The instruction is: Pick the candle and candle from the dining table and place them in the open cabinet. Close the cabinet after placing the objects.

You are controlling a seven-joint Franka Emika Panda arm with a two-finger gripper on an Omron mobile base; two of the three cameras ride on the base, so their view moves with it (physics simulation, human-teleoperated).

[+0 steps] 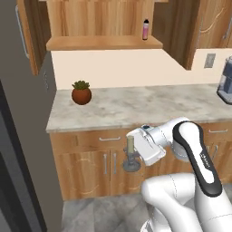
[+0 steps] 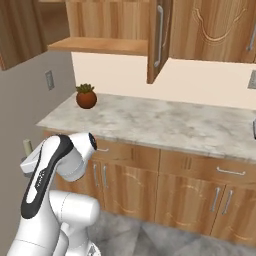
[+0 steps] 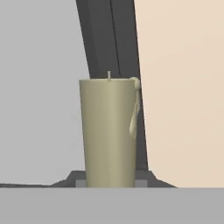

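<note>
We have our gripper (image 1: 131, 156) clamped on the taper candle (image 1: 130, 146), holding it upright in the air in front of the lower drawers, below the edge of the stone counter (image 1: 136, 108). Its round dark dish base (image 1: 131, 166) hangs beneath our hand. From the hand view the candle (image 3: 109, 131) shows a short wick and a wax drip down one side. Up above, the cabinet (image 1: 104, 43) stands open, a pink bottle (image 1: 145, 29) on its shelf, and a small potted plant (image 1: 81, 93) sits on the counter.
</note>
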